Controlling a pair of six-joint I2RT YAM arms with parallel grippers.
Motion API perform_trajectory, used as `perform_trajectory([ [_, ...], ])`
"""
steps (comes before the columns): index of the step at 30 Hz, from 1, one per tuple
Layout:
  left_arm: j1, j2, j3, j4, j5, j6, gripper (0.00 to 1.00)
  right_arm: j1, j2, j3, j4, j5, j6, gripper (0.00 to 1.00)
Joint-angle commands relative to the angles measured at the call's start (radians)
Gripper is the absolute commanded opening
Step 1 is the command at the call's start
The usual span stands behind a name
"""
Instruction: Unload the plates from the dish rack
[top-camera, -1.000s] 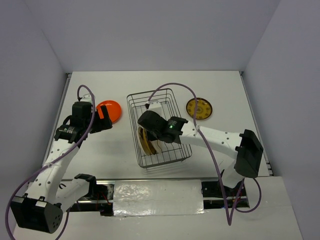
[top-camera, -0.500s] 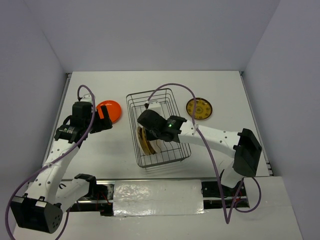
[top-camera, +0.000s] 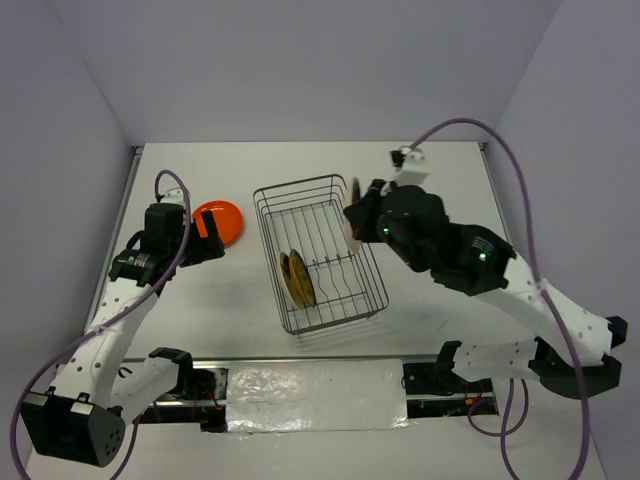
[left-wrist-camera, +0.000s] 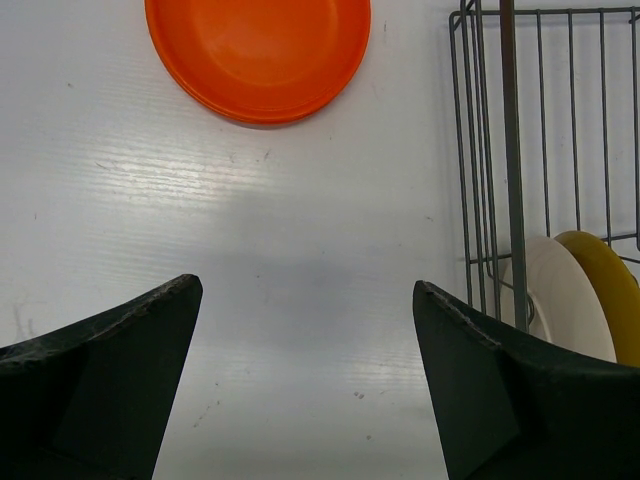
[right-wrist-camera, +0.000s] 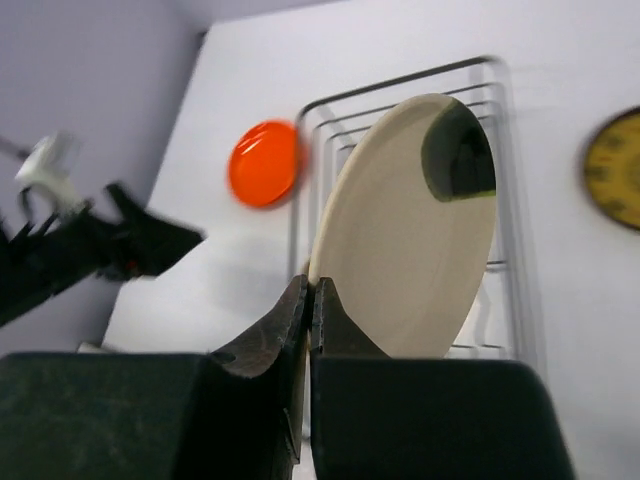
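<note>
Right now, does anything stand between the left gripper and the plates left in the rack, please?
The wire side of the dish rack stands between the open left gripper and the cream plate and yellow plate inside.

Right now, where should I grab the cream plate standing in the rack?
Pinch its top rim, coming straight down from above. The cream plate stands on edge in the dish rack with the yellow plate close beside it, so only its upper edge looks clear of wires.

Silver-grey dish rack (top-camera: 300, 184); orange plate (top-camera: 218, 222), cream plate (right-wrist-camera: 400, 240), mustard plate (left-wrist-camera: 612, 295).
</note>
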Motion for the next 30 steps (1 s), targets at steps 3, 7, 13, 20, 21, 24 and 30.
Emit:
perform_trajectory([
  [3, -0.006, -0.015, 0.010, 0.006, -0.026, -0.010, 0.99, -0.204, -0.034, -0.073, -0.283, 0.210, 0.033, 0.00],
  [7, -0.006, -0.015, 0.011, 0.001, -0.044, -0.013, 1.00, -0.429, -0.040, -0.244, -0.289, 0.207, -0.025, 0.00],
  [13, -0.006, 0.000, 0.016, -0.005, -0.057, -0.014, 0.99, -0.634, -0.014, -0.460, -0.059, 0.041, -0.111, 0.00],
  [20, -0.006, 0.000, 0.014, -0.005, -0.054, -0.013, 1.00, -0.697, 0.166, -0.539, 0.051, -0.045, -0.122, 0.06],
  [21, -0.007, -0.001, 0.014, -0.005, -0.055, -0.011, 0.99, -0.700, 0.190, -0.542, 0.058, -0.057, -0.119, 0.10],
  [24, -0.007, 0.000, 0.016, -0.006, -0.055, -0.011, 1.00, -0.698, 0.204, -0.554, 0.102, -0.108, -0.122, 0.23],
  [30, -0.007, 0.002, 0.016, -0.006, -0.055, -0.010, 1.00, -0.688, 0.142, -0.462, 0.023, -0.125, -0.131, 0.58],
])
